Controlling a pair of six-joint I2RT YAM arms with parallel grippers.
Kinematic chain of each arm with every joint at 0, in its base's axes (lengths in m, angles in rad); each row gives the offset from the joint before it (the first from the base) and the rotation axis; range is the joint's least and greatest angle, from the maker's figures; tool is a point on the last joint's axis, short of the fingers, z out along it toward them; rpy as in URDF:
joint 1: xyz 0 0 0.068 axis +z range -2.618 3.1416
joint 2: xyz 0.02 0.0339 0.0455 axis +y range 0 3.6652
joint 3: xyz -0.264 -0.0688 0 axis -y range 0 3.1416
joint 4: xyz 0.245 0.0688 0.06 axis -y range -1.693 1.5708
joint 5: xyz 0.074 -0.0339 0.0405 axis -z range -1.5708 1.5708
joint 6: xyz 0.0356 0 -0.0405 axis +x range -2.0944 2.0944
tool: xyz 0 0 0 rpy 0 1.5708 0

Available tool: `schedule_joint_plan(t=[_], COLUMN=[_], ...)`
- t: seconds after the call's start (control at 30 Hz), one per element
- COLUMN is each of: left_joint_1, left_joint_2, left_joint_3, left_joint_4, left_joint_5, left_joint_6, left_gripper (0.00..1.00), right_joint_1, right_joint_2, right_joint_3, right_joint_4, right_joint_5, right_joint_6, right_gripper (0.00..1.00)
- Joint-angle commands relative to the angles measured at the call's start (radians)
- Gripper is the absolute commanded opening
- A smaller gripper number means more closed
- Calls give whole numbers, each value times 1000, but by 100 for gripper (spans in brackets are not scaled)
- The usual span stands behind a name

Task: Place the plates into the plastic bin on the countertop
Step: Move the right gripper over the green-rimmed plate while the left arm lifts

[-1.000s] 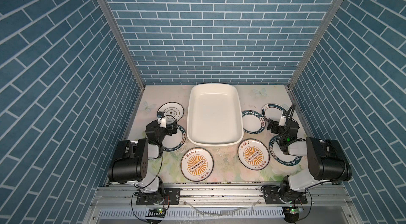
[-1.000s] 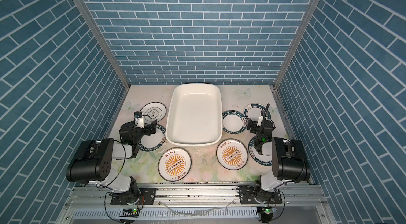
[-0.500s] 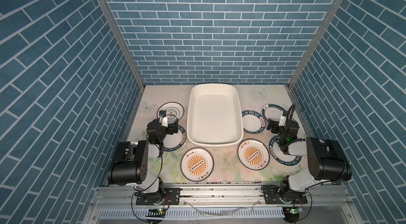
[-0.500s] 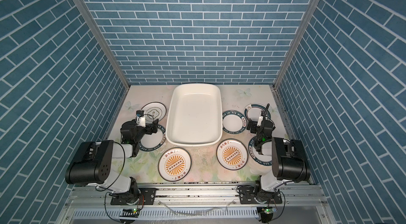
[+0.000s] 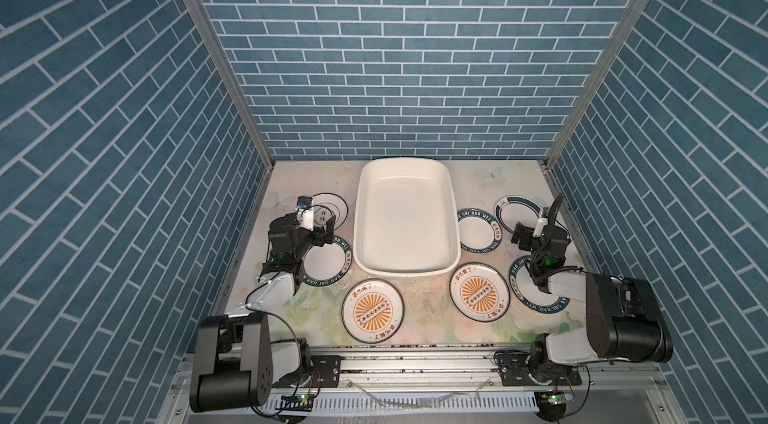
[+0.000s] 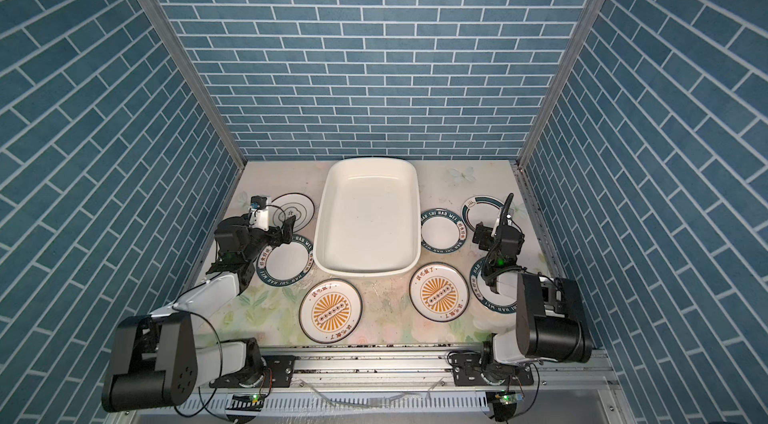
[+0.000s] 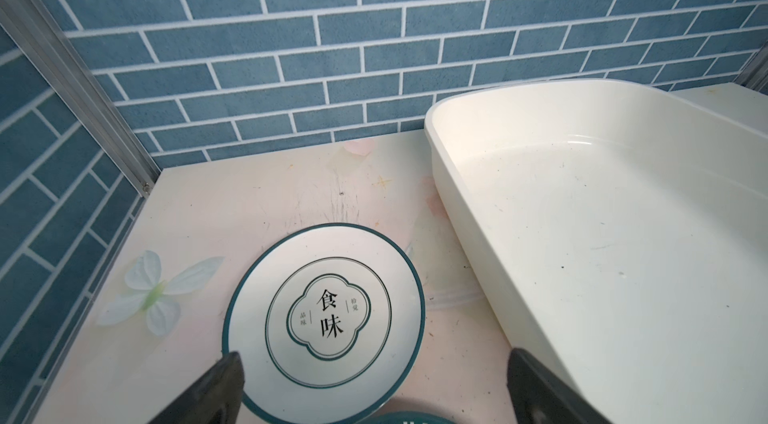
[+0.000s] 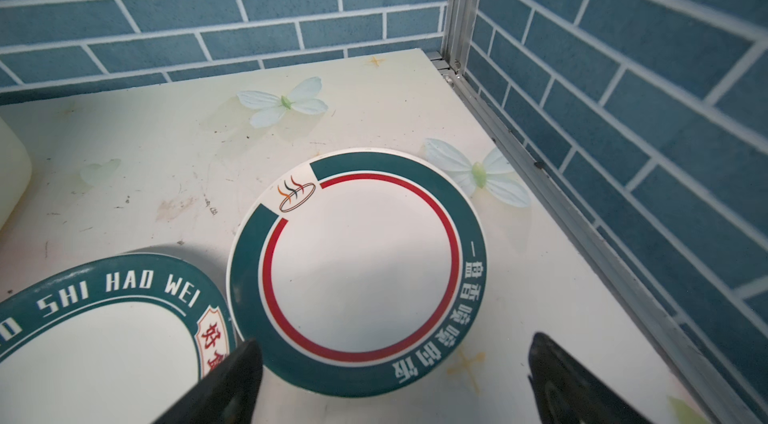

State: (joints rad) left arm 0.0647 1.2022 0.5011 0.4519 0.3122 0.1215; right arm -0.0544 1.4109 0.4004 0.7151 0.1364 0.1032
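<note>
So the left hand (image 7: 376, 359) is spread wide, holding nothing, over the near edge of the ringed plate (image 7: 324, 313), far left. The right hand (image 8: 395, 343) is the same over the green-rimmed plate (image 8: 357, 272), far right. All the plates (image 5: 372, 310) sit on the worktop (image 5: 419, 299) around the middle bin (image 5: 405, 222).

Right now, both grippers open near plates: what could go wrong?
1. The black-ringed plate lies flat on the countertop; the left gripper could skid off its rim.
2. The red-ringed plate sits close beside the lettered plate; the right gripper may shove that neighbour.
</note>
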Motion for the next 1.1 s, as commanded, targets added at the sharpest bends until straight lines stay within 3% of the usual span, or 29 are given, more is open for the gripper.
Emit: schedule_joint_plan(t=[0.0, 0.1, 0.17, 0.27, 0.37, 0.43, 0.83, 1.07], left_joint_1=[-2, -2, -2, -2, -2, -2, -5, -8], left_joint_2=[-57, -89, -99, -108, -108, -108, -58, -54], left_joint_3=[75, 155, 192, 276, 356, 410, 733, 776], left_joint_4=[-312, -493, -582, -720, -839, -916, -1341, -1397], left_joint_5=[14, 19, 20, 37, 87, 117, 306, 329], left_joint_6=[55, 81, 95, 110, 140, 161, 249, 205], left_gripper=[100, 100, 100, 100, 99, 100, 99, 100], right_joint_1=[2, 3, 1, 1, -3, -2, -2, -2], right_joint_2=[-104, -175, -198, -211, -220, -218, -235, -215], right_joint_3=[75, 169, 273, 382, 372, 389, 362, 321], right_joint_4=[-179, -396, -612, -810, -795, -838, -1020, -972], right_joint_5=[74, 99, 106, -72, -276, -352, -553, -589], right_joint_6=[33, 137, 296, 338, 371, 407, 481, 541], right_gripper=[99, 99, 99, 99, 99, 99, 88, 78])
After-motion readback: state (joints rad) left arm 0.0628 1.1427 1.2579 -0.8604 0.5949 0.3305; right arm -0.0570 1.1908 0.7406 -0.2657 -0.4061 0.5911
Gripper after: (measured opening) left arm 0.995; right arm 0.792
